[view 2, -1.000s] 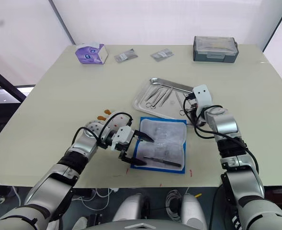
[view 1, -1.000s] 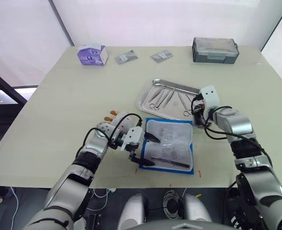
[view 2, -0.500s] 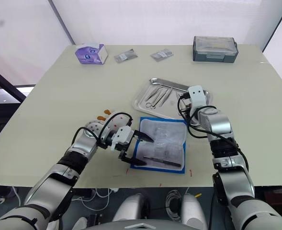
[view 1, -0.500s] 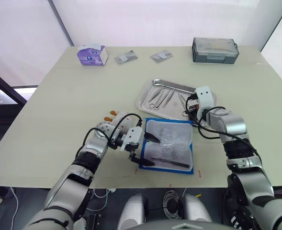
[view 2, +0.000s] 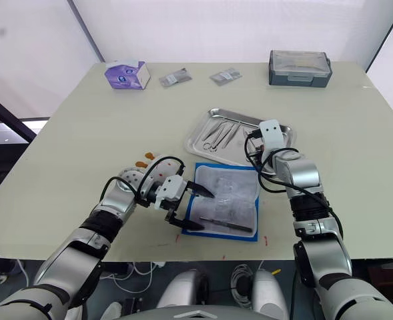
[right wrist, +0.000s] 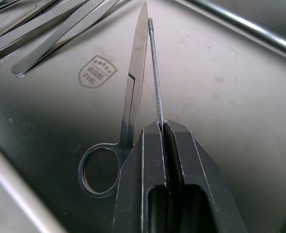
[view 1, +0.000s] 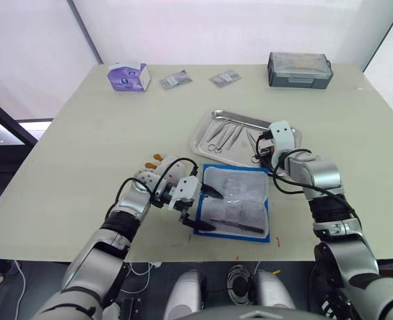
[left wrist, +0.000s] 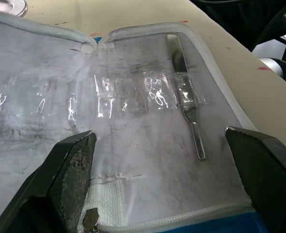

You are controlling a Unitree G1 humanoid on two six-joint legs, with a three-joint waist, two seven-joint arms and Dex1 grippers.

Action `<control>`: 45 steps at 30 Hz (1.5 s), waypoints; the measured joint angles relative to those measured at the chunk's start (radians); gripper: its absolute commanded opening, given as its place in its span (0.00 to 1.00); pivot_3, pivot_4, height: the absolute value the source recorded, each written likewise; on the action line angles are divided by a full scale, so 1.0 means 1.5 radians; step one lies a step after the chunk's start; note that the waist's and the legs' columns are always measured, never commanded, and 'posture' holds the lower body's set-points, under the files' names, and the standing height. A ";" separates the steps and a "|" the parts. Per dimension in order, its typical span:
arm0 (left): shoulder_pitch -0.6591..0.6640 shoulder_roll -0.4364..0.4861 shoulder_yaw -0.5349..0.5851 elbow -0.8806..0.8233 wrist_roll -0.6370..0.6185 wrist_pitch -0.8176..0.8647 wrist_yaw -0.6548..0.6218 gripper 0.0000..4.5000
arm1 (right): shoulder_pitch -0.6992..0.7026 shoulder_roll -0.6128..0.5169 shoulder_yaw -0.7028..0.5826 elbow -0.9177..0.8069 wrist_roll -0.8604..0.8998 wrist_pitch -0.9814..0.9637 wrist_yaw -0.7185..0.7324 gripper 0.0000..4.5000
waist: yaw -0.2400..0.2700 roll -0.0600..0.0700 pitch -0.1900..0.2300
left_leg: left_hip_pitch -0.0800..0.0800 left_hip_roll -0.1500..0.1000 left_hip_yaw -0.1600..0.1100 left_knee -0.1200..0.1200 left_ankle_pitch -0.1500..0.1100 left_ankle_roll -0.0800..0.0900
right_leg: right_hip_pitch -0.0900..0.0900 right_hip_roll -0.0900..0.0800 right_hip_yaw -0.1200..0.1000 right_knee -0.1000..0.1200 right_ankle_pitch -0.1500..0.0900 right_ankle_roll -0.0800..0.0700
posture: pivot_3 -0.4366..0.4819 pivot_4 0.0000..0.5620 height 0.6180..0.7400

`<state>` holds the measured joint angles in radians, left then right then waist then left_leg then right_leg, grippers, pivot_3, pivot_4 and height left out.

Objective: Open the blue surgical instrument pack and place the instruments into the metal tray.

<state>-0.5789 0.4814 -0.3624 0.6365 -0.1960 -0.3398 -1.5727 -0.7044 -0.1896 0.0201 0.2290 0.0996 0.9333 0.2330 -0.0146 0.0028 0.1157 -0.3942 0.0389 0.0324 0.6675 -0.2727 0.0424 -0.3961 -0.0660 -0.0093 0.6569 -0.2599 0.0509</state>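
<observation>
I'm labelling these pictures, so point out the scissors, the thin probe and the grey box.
scissors (right wrist: pixel 133 104), right wrist view, blades.
thin probe (right wrist: pixel 155 77), right wrist view, mid-shaft.
grey box (view 1: pixel 300 70), left eye view, lid.

Both arms are clad in rounded silver-grey shells with darker black joints at elbow and wrist, and thin black cables loop loosely around each forearm. The left pincer (view 1: pixel 205 209) has a white block at its base, two matte black tapered fingers (left wrist: pixel 70 167) with a grainy texture, and small orange dots on the wrist housing behind it. The right pincer (right wrist: pixel 163 127) carries a white boxy module on its wrist and has smooth black fingers.
</observation>
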 measured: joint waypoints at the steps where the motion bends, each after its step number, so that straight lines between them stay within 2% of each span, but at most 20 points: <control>1: -0.001 0.000 0.000 0.000 0.000 0.000 0.000 1.00 | 0.000 0.000 0.000 0.000 0.000 -0.001 0.000 0.20 | 0.000 0.000 0.000 | 0.000 0.000 0.000 0.000 0.000 0.000 | 0.000 0.000 0.000 0.000 0.000 0.000 | 0.48 0.27 0.89; 4: -0.002 0.000 0.000 0.000 0.000 0.000 0.000 1.00 | 0.003 -0.003 0.002 0.000 -0.001 -0.008 0.002 0.49 | 0.000 0.000 0.000 | 0.000 0.000 0.000 0.000 0.000 0.000 | 0.000 0.000 0.000 0.000 0.000 0.000 | 0.48 0.27 0.89; 17: -0.005 0.000 -0.001 0.001 0.000 0.000 -0.001 1.00 | 0.018 -0.046 0.028 -0.027 -0.013 -0.073 0.039 0.49 | 0.000 0.000 0.001 | 0.000 0.000 0.000 0.000 0.000 0.000 | 0.000 0.000 0.000 0.000 0.000 0.000 | 0.48 0.27 0.89; 26: -0.005 -0.002 -0.002 0.001 0.000 0.000 -0.001 1.00 | 0.071 -0.091 0.012 -0.158 0.029 -0.122 0.117 0.49 | 0.001 0.000 0.001 | 0.000 0.000 0.000 0.000 0.000 0.000 | 0.000 0.000 0.000 0.000 0.000 0.000 | 0.48 0.27 0.89; 32: -0.006 -0.004 0.000 0.004 0.001 -0.001 -0.001 1.00 | 0.201 -0.155 -0.012 -0.285 0.102 -0.237 0.251 0.49 | 0.003 0.000 0.001 | -0.001 0.000 -0.001 0.000 0.000 0.000 | 0.000 0.000 0.000 -0.002 0.000 0.000 | 0.48 0.27 0.89; 33: -0.006 -0.004 -0.001 0.004 0.001 -0.002 -0.001 1.00 | 0.257 -0.170 -0.025 -0.331 0.130 -0.269 0.291 0.49 | 0.003 0.000 0.001 | -0.001 0.000 -0.001 0.000 0.000 0.000 | 0.000 0.000 0.000 -0.002 0.000 0.000 | 0.48 0.27 0.89; 36: -0.011 -0.005 -0.003 0.009 0.001 -0.002 -0.001 1.00 | 0.292 -0.180 -0.028 -0.354 0.147 -0.284 0.318 0.49 | 0.003 0.000 0.001 | -0.001 0.000 -0.001 0.000 0.000 0.000 | 0.000 0.000 0.000 -0.002 0.000 0.000 | 0.48 0.27 0.89; 38: -0.012 -0.007 -0.001 0.016 0.001 -0.008 -0.002 1.00 | 0.366 -0.217 -0.028 -0.423 0.205 -0.290 0.383 0.49 | 0.003 0.000 0.001 | -0.001 0.000 -0.001 0.000 0.000 0.000 | 0.000 0.000 0.000 -0.002 0.000 0.000 | 0.48 0.27 0.89; 40: -0.016 -0.009 -0.002 0.020 0.001 -0.009 -0.002 1.00 | 0.380 -0.226 -0.031 -0.439 0.220 -0.290 0.398 0.49 | 0.003 0.000 0.001 | -0.001 0.000 -0.001 0.000 0.000 0.000 | 0.000 0.000 0.000 -0.002 0.000 0.000 | 0.48 0.27 0.89; 41: -0.017 -0.012 -0.002 0.025 0.001 -0.013 -0.002 1.00 | 0.426 -0.274 -0.040 -0.483 0.253 -0.288 0.440 0.49 | 0.006 -0.001 0.001 | -0.001 0.000 -0.001 0.000 0.000 0.000 | 0.001 0.000 0.000 -0.003 0.000 0.000 | 0.48 0.27 0.89; 43: -0.019 -0.011 -0.002 0.029 0.001 -0.013 -0.002 1.00 | 0.436 -0.284 -0.050 -0.496 0.264 -0.287 0.453 0.60 | 0.006 -0.001 0.001 | -0.001 0.000 -0.001 0.000 0.000 0.000 | 0.001 0.000 0.000 -0.003 0.000 0.000 | 0.48 0.27 0.89; 44: -0.020 -0.013 -0.002 0.030 0.001 -0.014 -0.002 1.00 | 0.452 -0.303 -0.055 -0.509 0.278 -0.287 0.465 0.63 | 0.006 -0.001 0.001 | -0.001 0.000 -0.001 0.000 0.000 0.000 | 0.001 0.000 0.000 -0.003 0.000 0.000 | 0.48 0.27 0.89; 45: -0.020 -0.013 -0.002 0.030 0.001 -0.014 -0.002 1.00 | 0.460 -0.310 -0.058 -0.513 0.283 -0.286 0.470 0.73 | 0.006 -0.001 0.001 | -0.001 0.000 -0.001 0.000 0.000 0.000 | 0.001 0.000 0.000 -0.003 0.000 0.000 | 0.48 0.27 0.89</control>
<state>-0.6088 0.4613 -0.3660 0.6812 -0.1940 -0.3613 -1.5761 -0.0151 -0.6553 -0.0663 -0.5408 0.5238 0.5037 0.9376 -0.0049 0.0014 0.1173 -0.3954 0.0385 0.0305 0.6671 -0.2729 0.0425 -0.3952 -0.0655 -0.0092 0.6528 -0.2604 0.0509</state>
